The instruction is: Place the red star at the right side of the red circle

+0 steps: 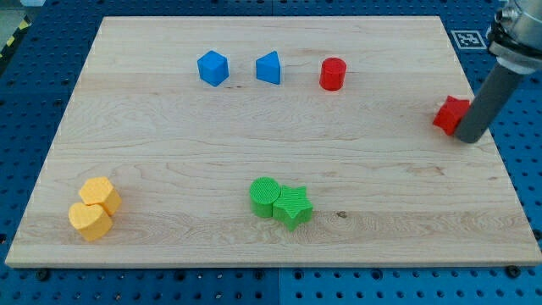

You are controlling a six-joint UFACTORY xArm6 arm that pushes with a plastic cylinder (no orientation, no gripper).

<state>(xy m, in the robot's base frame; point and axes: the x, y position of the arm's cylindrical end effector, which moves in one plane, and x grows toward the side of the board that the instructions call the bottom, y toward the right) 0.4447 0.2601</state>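
Observation:
The red star (450, 114) lies near the board's right edge, partly hidden behind my rod. My tip (468, 136) touches the star on its right and lower side. The red circle (333, 74), a short cylinder, stands near the view's top, well to the left of the star and a little higher.
A blue cube (212, 68) and a blue triangle (268, 67) sit left of the red circle. A green circle (265, 196) and green star (293, 207) touch at bottom centre. Two yellow blocks (94, 208) sit bottom left. The wooden board (169, 135) ends just right of my tip.

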